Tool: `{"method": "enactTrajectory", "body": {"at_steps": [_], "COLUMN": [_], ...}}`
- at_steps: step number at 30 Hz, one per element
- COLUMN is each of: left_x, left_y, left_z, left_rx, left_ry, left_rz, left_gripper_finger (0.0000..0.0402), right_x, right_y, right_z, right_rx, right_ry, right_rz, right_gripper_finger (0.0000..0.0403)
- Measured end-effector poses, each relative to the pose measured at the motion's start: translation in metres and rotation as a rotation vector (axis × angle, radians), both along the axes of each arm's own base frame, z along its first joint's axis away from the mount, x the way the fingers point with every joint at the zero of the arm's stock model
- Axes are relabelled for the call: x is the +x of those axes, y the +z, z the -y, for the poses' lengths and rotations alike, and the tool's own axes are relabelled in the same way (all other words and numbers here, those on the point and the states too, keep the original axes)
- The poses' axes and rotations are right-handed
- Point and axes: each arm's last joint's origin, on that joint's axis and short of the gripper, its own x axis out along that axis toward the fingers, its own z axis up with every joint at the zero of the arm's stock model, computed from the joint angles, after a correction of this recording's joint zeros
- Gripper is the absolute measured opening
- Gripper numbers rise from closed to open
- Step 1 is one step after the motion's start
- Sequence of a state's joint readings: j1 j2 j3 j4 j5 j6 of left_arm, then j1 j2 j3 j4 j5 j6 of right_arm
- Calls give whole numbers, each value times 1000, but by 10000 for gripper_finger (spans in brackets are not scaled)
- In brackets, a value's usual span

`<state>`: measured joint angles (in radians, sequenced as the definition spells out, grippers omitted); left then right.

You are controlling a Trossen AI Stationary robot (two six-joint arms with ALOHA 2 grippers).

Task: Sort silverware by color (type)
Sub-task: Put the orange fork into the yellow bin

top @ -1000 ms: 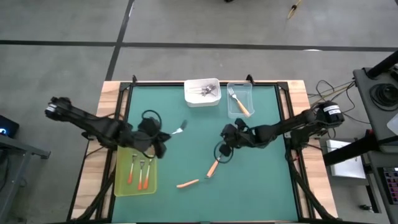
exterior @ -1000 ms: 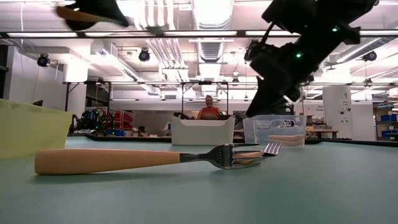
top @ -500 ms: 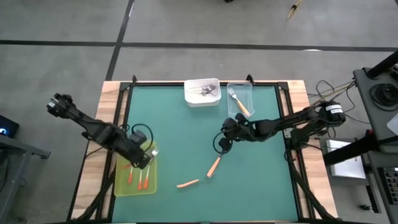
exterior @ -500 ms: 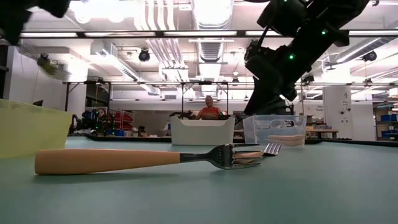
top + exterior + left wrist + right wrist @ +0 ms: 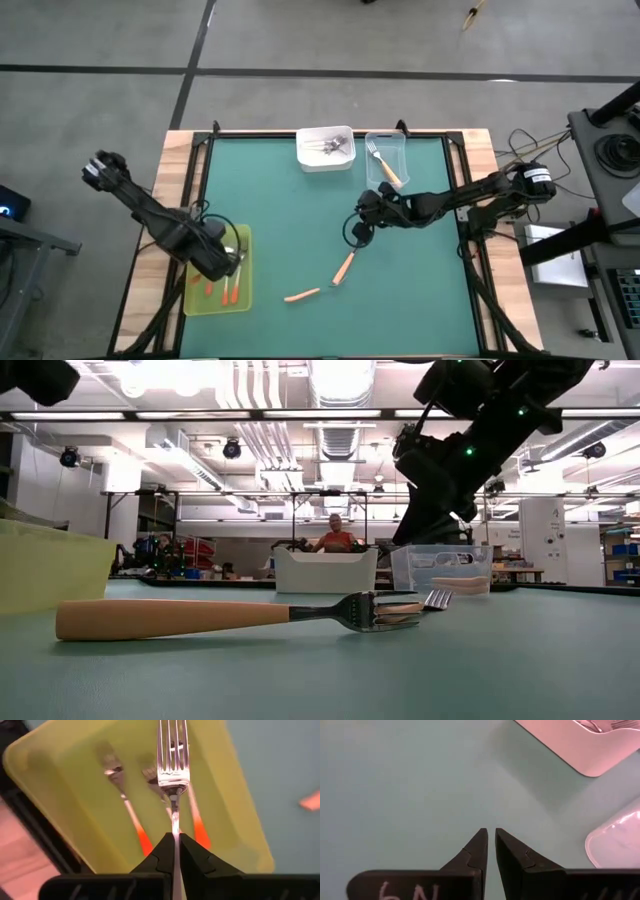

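The left tool is clamped on the neck of a fork, hanging over the yellow-green tray at the bench's eight o'clock edge, above three red-orange forks lying in it; the held fork's handle is hidden between the fingers. The right tool is nearly closed and empty, above bare green mat right of centre, with open room around it. Two light orange forks lie loose toward six o'clock. A white tray and a clear tray holding a fork sit at twelve o'clock; the white tray's contents are hard to make out.
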<state>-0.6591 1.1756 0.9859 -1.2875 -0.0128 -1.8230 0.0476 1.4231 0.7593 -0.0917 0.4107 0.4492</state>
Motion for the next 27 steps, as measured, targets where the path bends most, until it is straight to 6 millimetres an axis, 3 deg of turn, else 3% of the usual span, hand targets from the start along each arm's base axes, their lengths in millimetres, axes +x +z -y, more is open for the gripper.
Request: {"method": "enactTrajectory", "body": {"at_steps": [16, 27], "left_x": [24, 28], "left_y": [-47, -64], "left_z": [21, 24], "left_rx": [221, 322], "left_ry": [109, 130], "left_rz": [-218, -310], "left_gripper_finger": [0, 16], "right_x": [0, 0], "right_y": [0, 0], "right_z": [-4, -4], "right_rx": [-11, -11], "right_ry": [26, 24], "right_rz": [-8, -9], "right_gripper_finger": [27, 27]}}
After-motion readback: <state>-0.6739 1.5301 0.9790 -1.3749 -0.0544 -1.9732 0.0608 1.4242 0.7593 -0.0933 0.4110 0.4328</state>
